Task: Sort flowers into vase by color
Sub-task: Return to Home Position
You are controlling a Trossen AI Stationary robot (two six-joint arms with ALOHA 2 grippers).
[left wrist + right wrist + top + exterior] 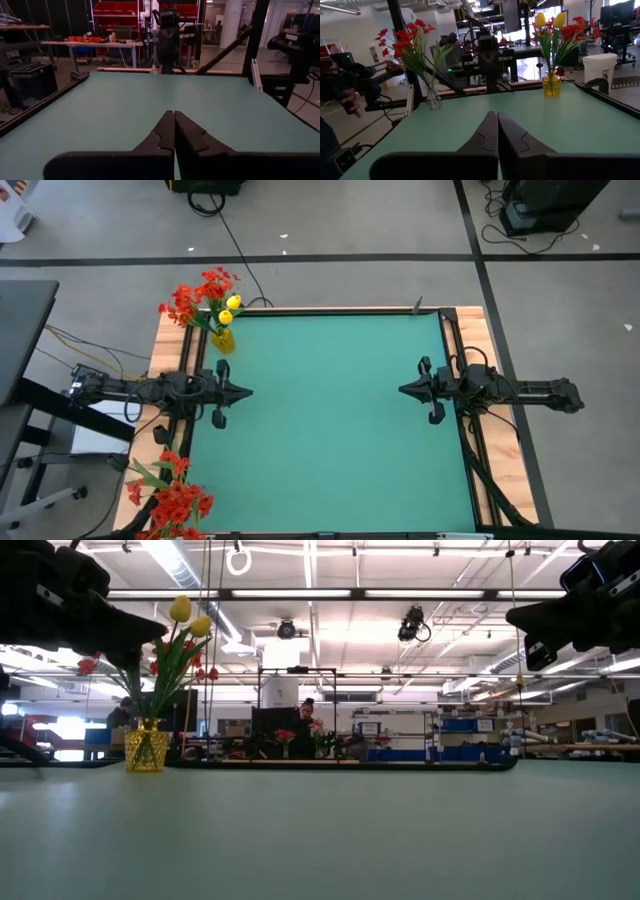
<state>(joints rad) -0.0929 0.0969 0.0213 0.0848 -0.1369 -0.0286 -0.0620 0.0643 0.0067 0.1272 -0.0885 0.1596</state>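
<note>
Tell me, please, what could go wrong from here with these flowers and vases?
The small squat yellow vase holds yellow tulips and red blossom sprays together, so the colour sort may count as unfinished. Its stems rise far above it and it stands at the green mat's corner, so a nudge could tip it. The clear glass vase of red flowers stands at the mat's edge on the left gripper's side, where that arm could brush it.

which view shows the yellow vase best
right wrist view: the yellow vase stands side-on, unblocked, its flowers whole. Low view: side-on too, but the left arm overlaps the flowers. High view: from above, partly under flowers. Left wrist view: not shown.
</note>
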